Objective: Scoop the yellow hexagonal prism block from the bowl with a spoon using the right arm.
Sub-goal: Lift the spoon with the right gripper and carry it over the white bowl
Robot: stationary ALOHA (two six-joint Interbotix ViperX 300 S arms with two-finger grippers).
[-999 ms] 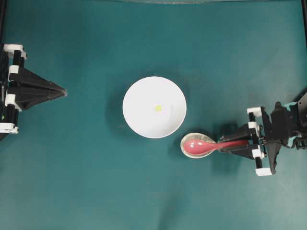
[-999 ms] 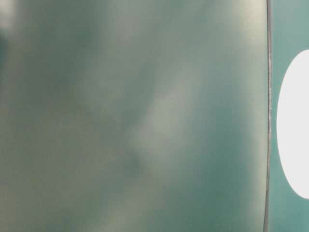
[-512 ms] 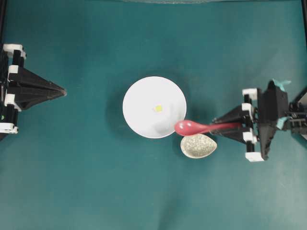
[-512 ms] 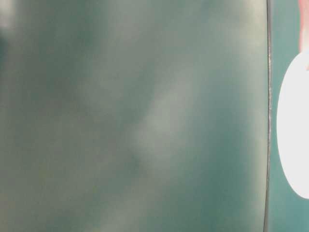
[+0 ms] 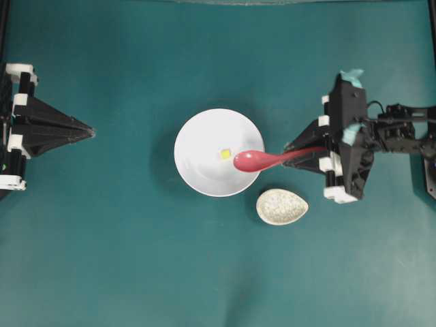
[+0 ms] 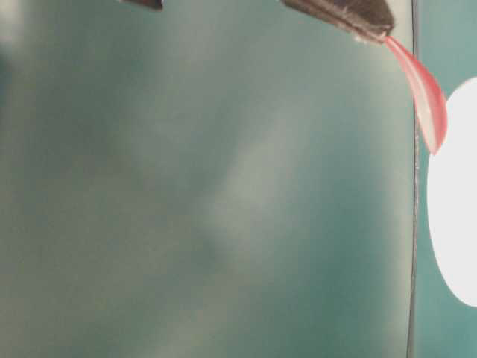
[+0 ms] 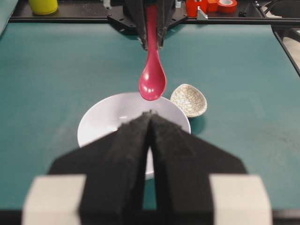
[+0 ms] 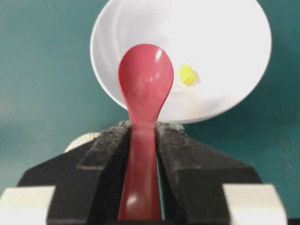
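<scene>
table (image 5: 122,259): teal-green mat covers the whole overhead view, matte, plain; black strips along the left and right edges
room: left wrist view shows a black frame rail (image 7: 61,18) at the far edge, with a yellow container (image 7: 43,5) at 11 o'clock and red tape rolls (image 7: 216,5) at 1 o'clock; nothing else of the room in view
writing: no readable labels or brand marks
right arm (image 5: 402,133): enters from 3 o'clock, teal tape tabs on the gripper body
right gripper (image 5: 294,151): clenched on the spoon handle, points toward 9 o'clock
left gripper (image 5: 85,131): at 9 o'clock of the table, fingers pressed together, holds nothing, well apart from the bowl
bowl (image 5: 197,136): plain white, round, table centre
spoon rest (image 5: 282,206): speckled, teardrop shape, at 5 o'clock of the bowl, just beside it, nothing in it
spoon (image 5: 262,160): pink-red, glossy; scoop over the bowl's 3 to 4 o'clock rim, raised above it in the left wrist view
yellow hexagonal prism block (image 5: 225,154): inside the bowl near its centre, just beside the scoop tip, touching or not cannot tell
</scene>
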